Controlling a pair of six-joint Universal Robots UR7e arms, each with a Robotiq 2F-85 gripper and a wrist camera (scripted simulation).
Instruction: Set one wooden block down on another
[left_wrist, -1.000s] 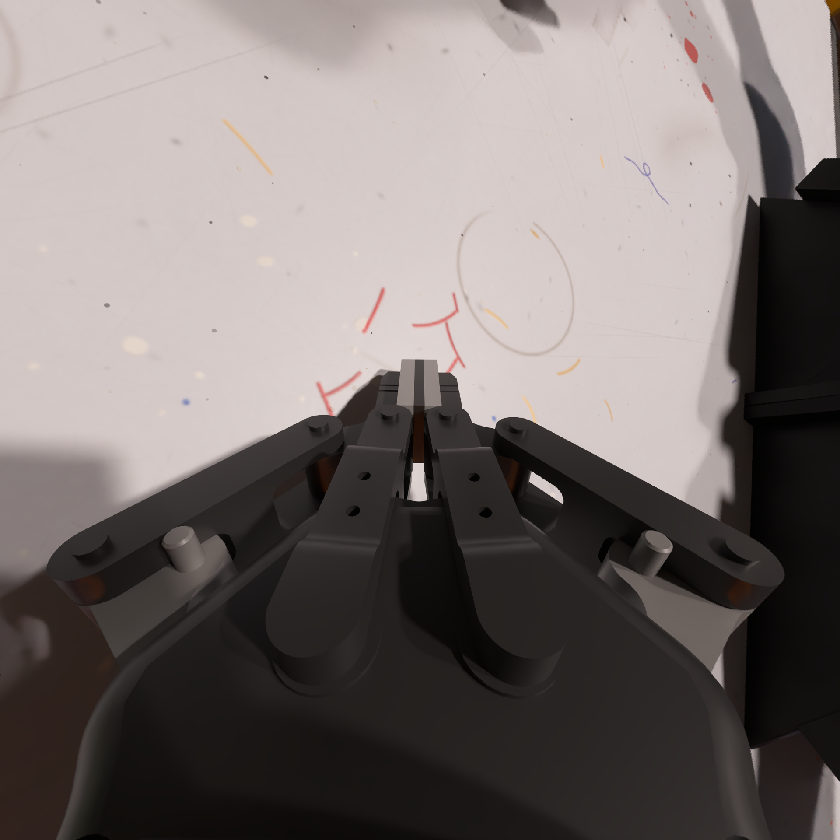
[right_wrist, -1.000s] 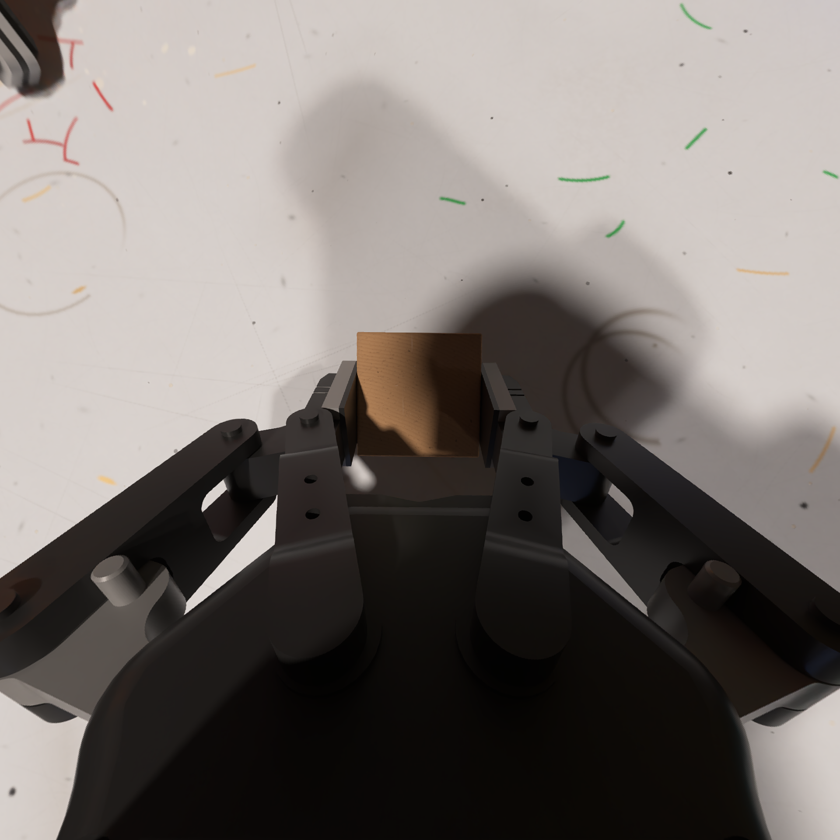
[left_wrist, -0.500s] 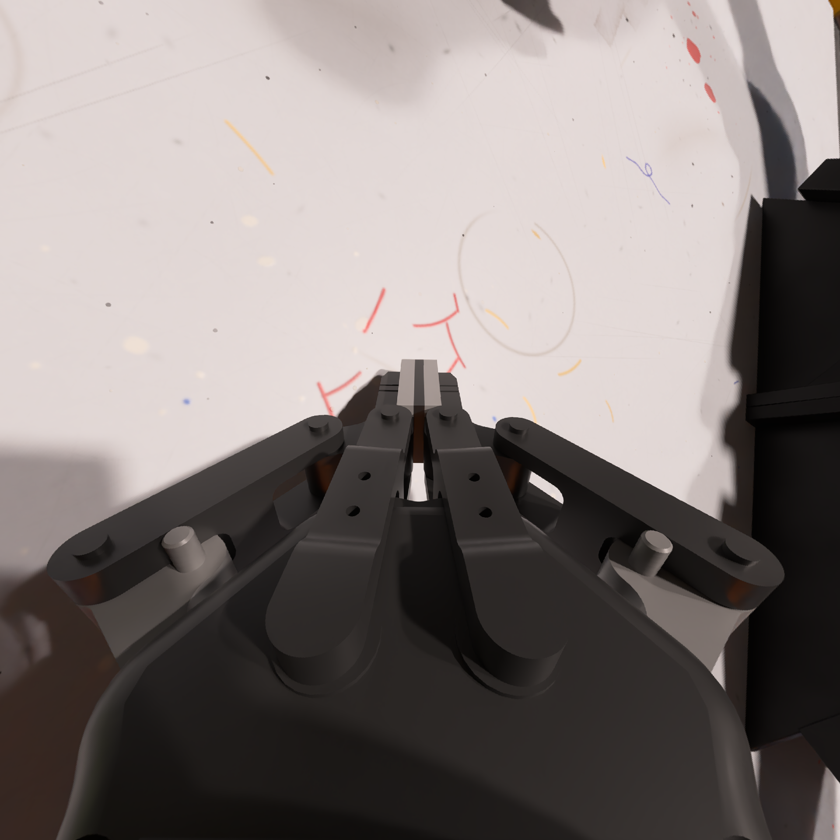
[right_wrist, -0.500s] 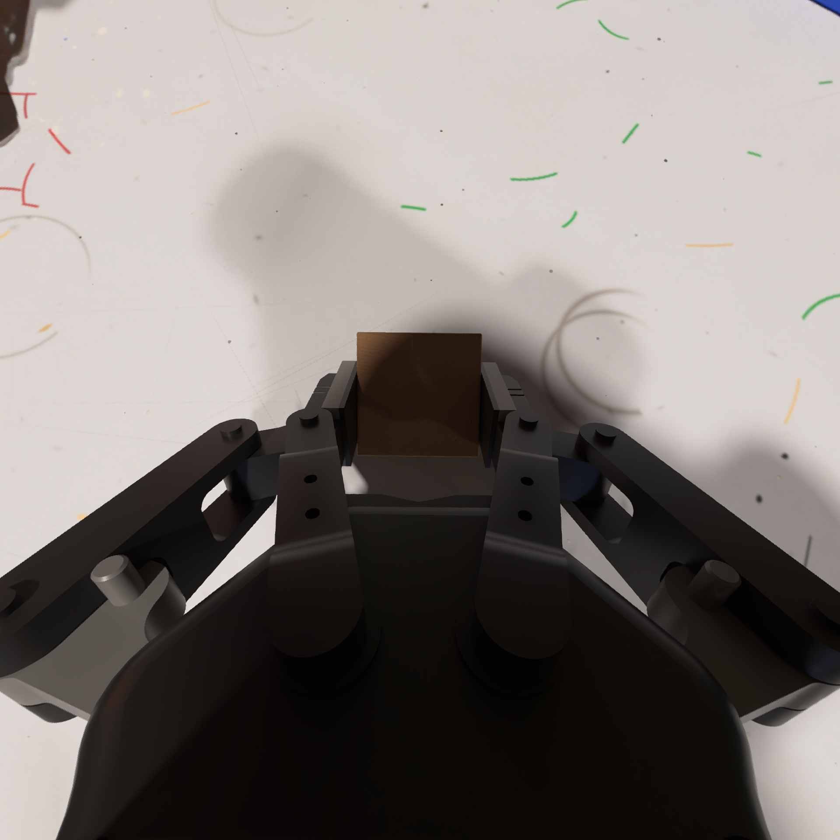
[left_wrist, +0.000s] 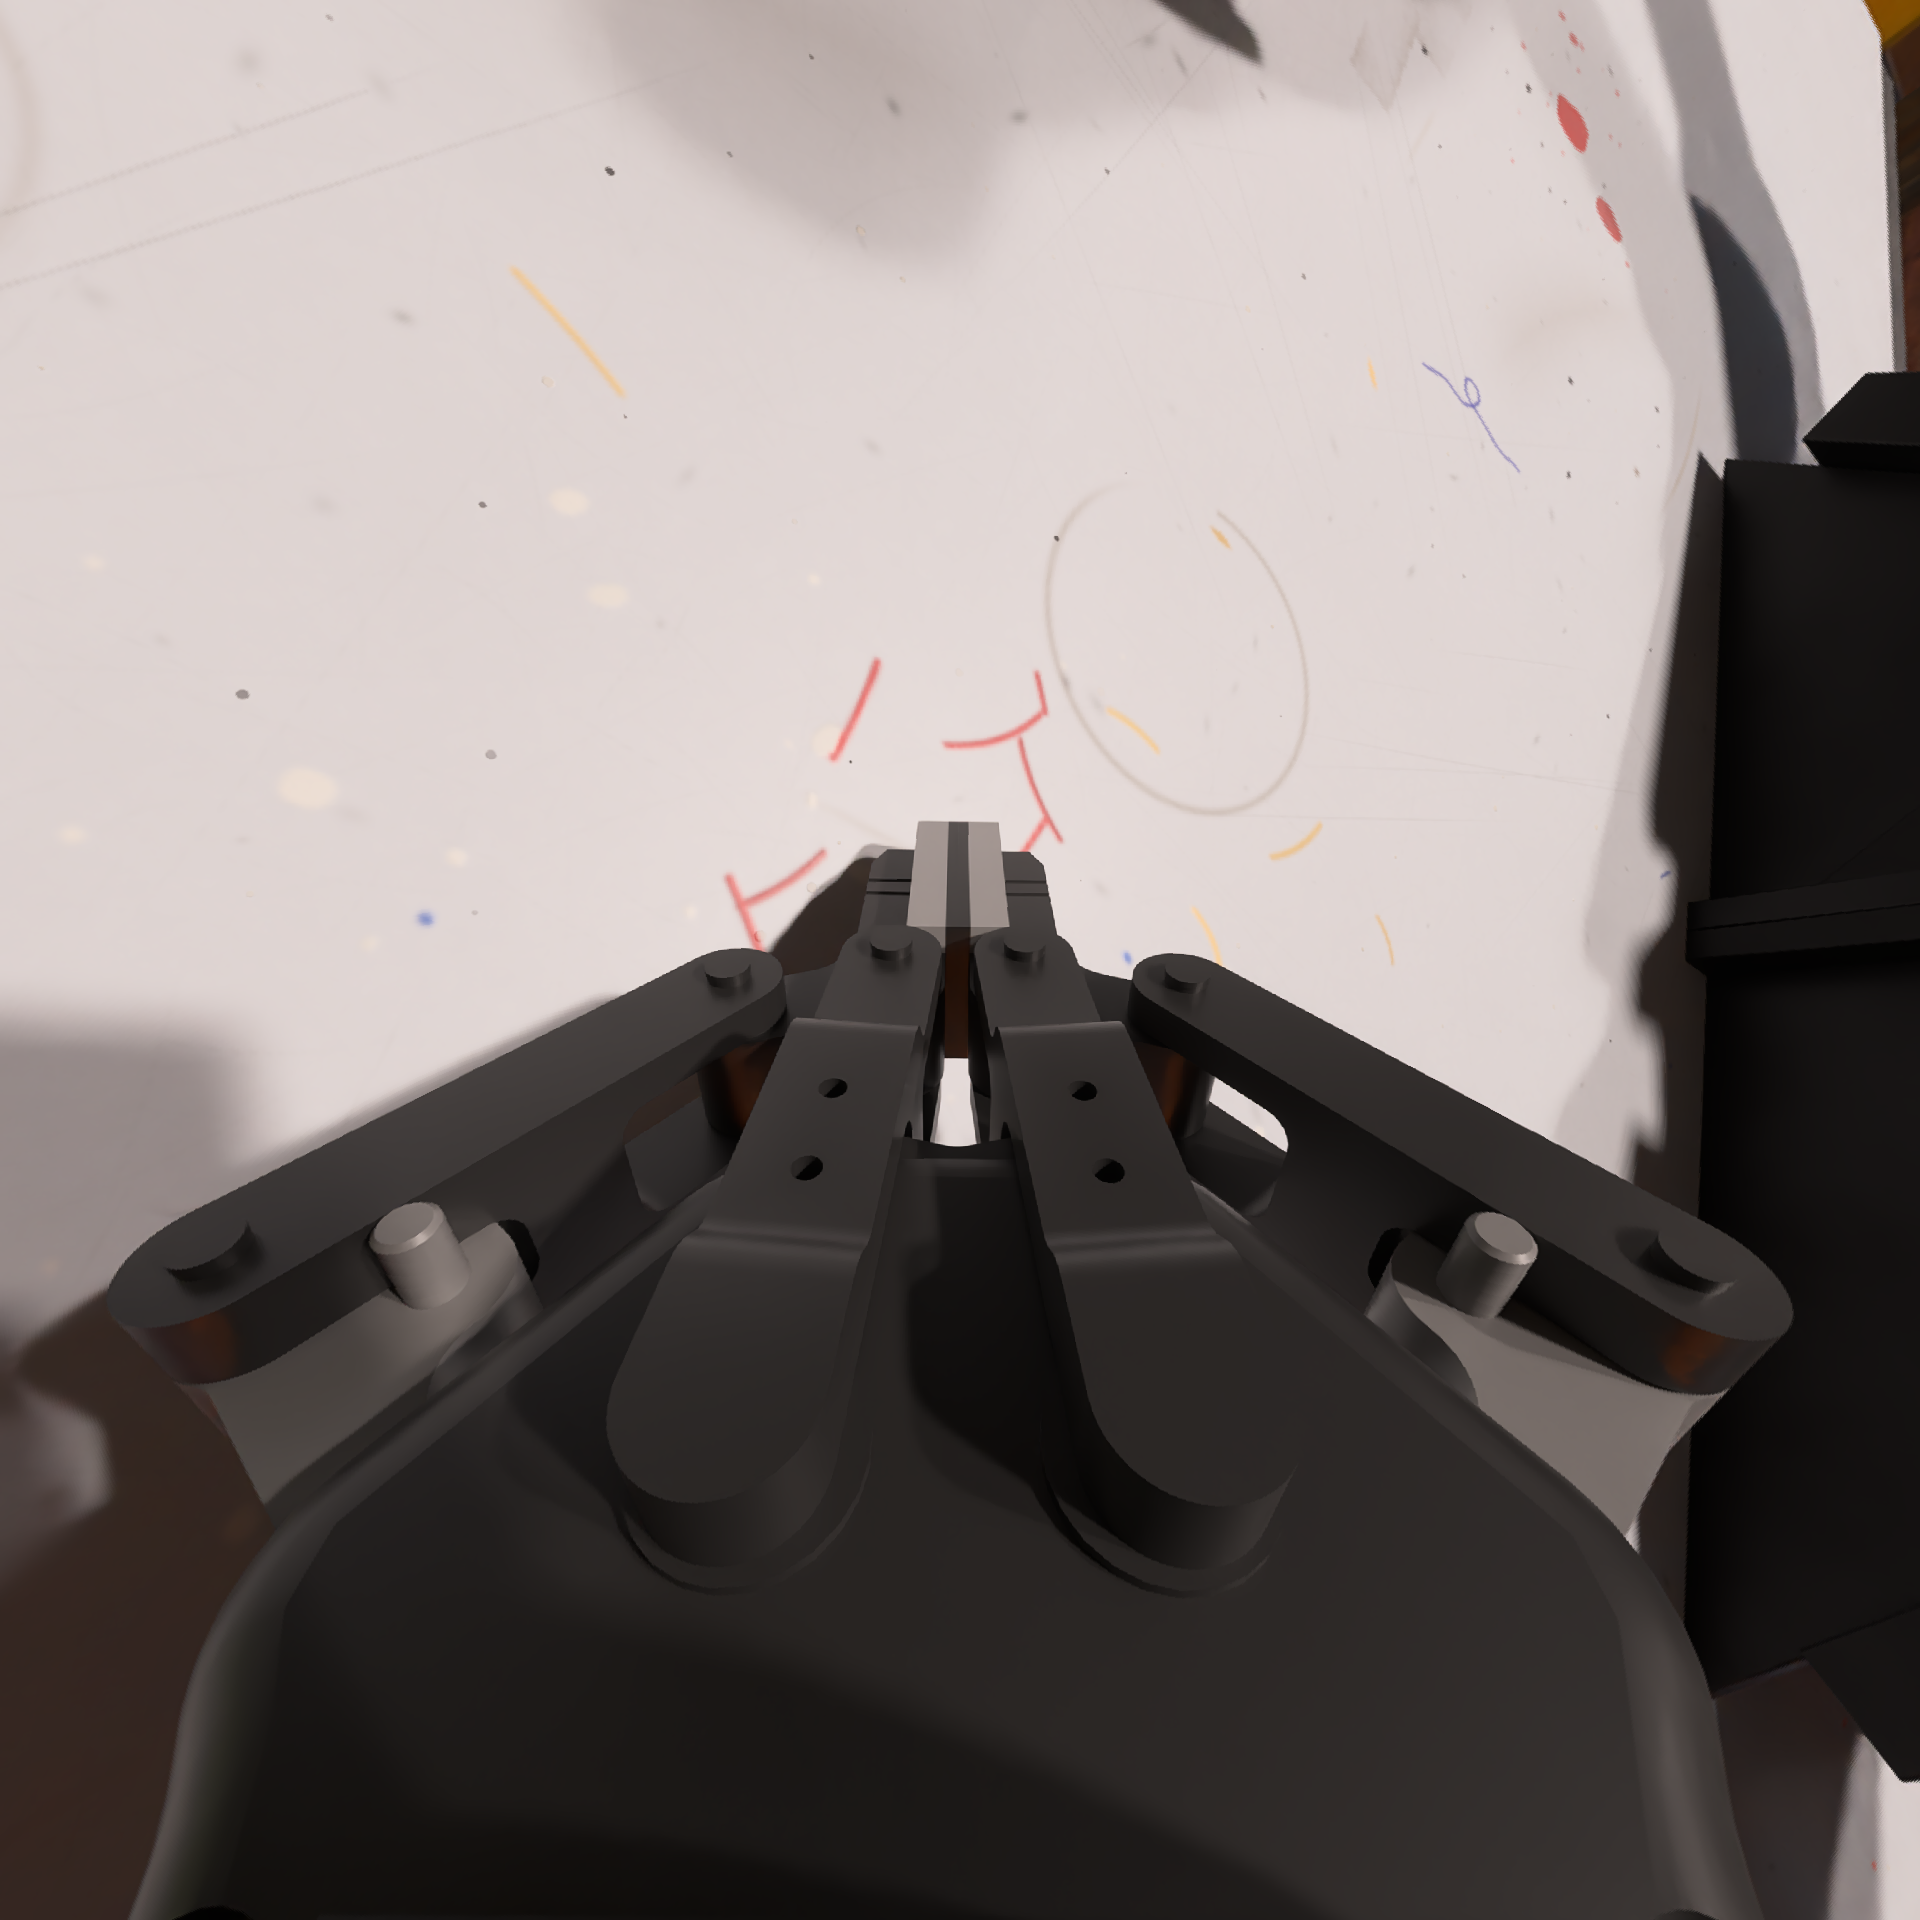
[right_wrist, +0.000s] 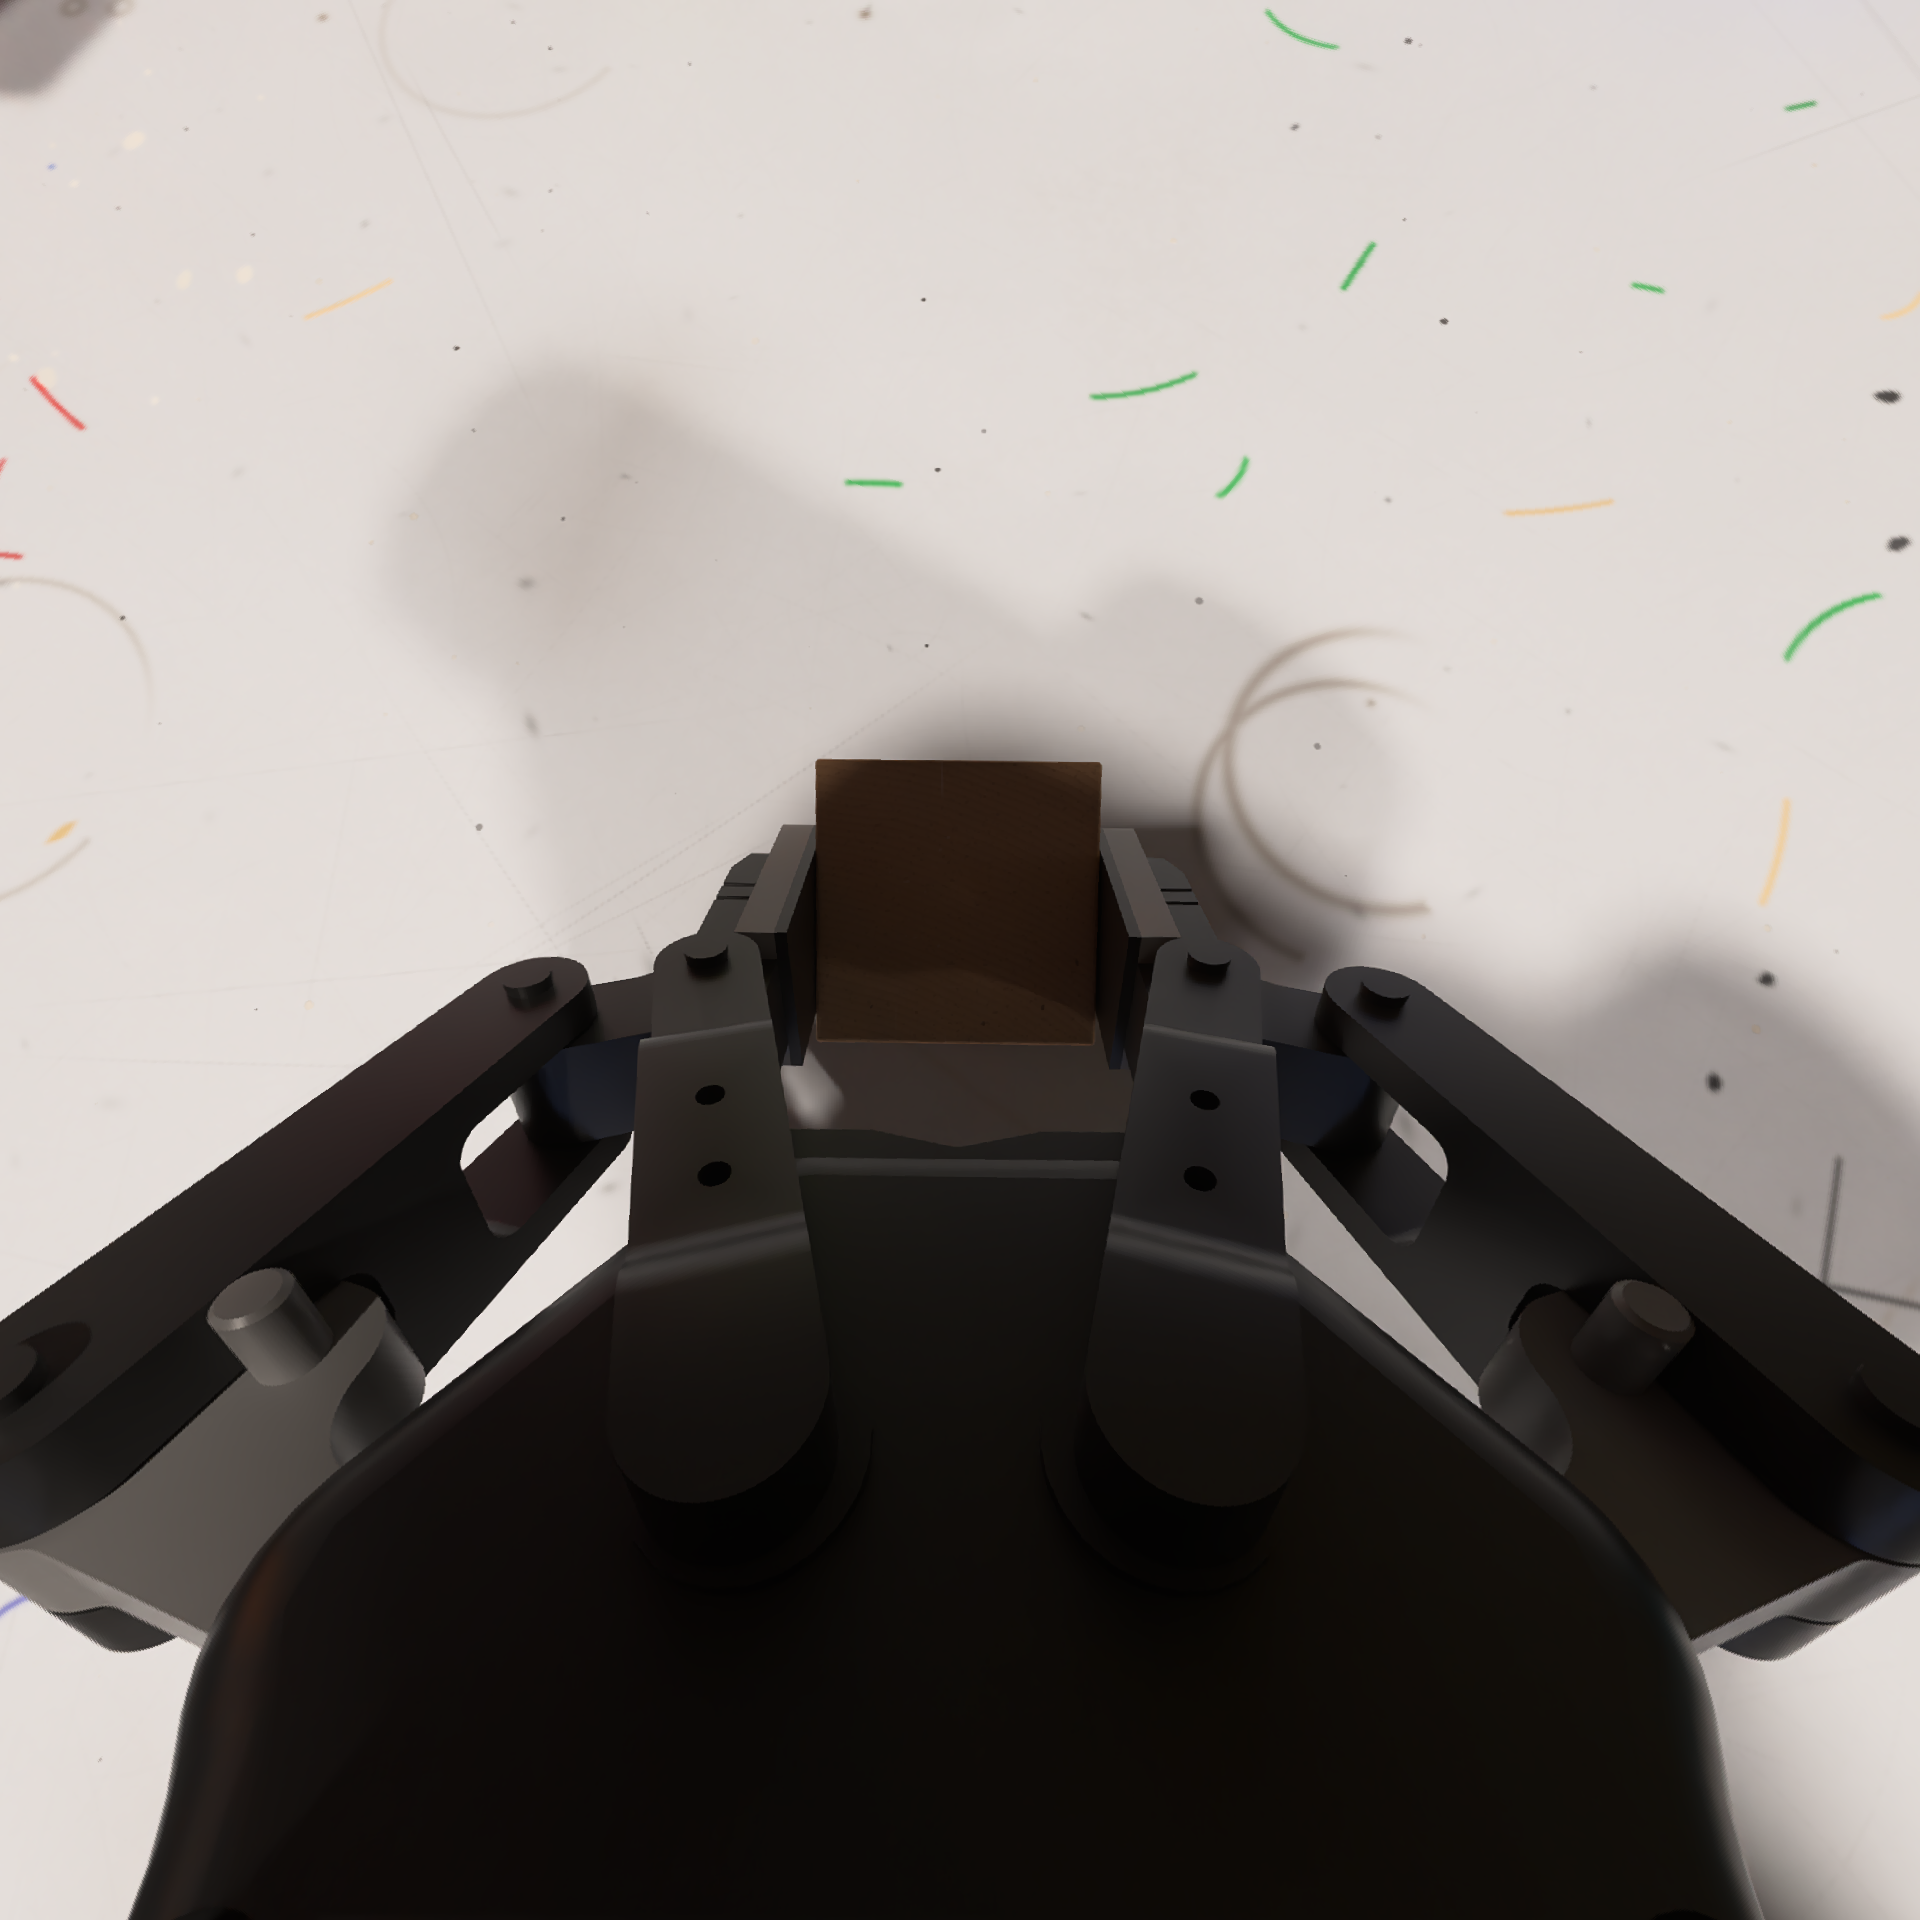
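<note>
My right claw (right_wrist: 956, 925) is pinching a wooden block (right_wrist: 956, 899) squarely between its two pads, and over the last second the worktop (right_wrist: 727, 260) beneath it has slid through my right wrist view: the green strokes (right_wrist: 1143, 387) and the double ring stain (right_wrist: 1320, 769) have drifted leftwards and slightly higher, while the red marks (right_wrist: 57, 403) near the left edge have all but left the picture. I read that as the block being carried across the worktop, held clear of the surface, its soft shadow spread beneath it. The grip itself looks unchanged, with the block sitting at the same place between the pads. My left claw (left_wrist: 956, 873) is pressed together on nothing, and its view has barely shifted, with the red marks (left_wrist: 997, 727) and faint ring (left_wrist: 1174, 649) lying where they were; a dark boxy body (left_wrist: 1818, 1039) fills the right edge. I cannot see a second block in either view, so I judge the stacking is yet to come.
</note>
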